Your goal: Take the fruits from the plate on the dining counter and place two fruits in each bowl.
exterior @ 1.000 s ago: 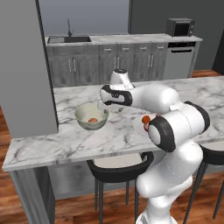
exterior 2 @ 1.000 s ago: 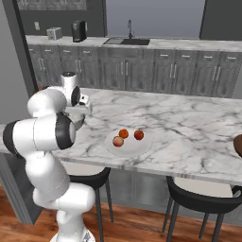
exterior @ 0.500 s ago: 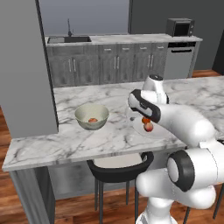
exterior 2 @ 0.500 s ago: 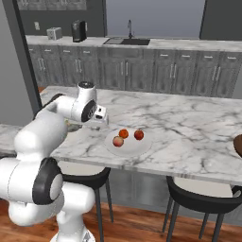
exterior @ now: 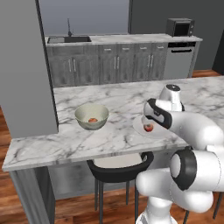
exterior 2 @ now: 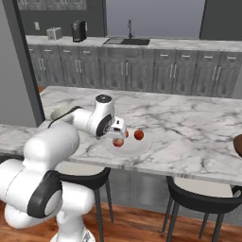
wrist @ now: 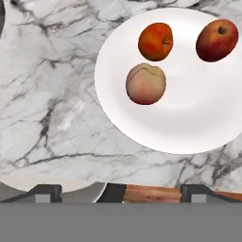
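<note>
Three fruits lie on the white plate [wrist: 189,108] on the dining counter [wrist: 47,94]: a pale peach [wrist: 145,84], an orange-red one [wrist: 155,41] and a dark red apple [wrist: 217,40]. My gripper [wrist: 120,191] hovers above the plate's near edge, open, nothing between its fingertips [wrist: 45,191]. From the right base view the gripper [exterior 2: 118,130] hangs over the plate [exterior 2: 134,147] and its fruits [exterior 2: 138,134]. To the left, the pale bowl [exterior: 92,116] holds one fruit [exterior: 92,120]. The brown bowl [exterior 2: 238,144] peeks in at the far right edge.
Black stools [exterior 2: 198,198] stand under the counter's near edge. A grey pillar [exterior: 26,65] rises at the counter's left end. Behind runs the kitchen counter with a sink [exterior: 70,39] and a microwave [exterior: 180,27].
The arm has swung from above the pale bowl rightward to above the plate. The fruit in the bowl and those on the plate have stayed put.
</note>
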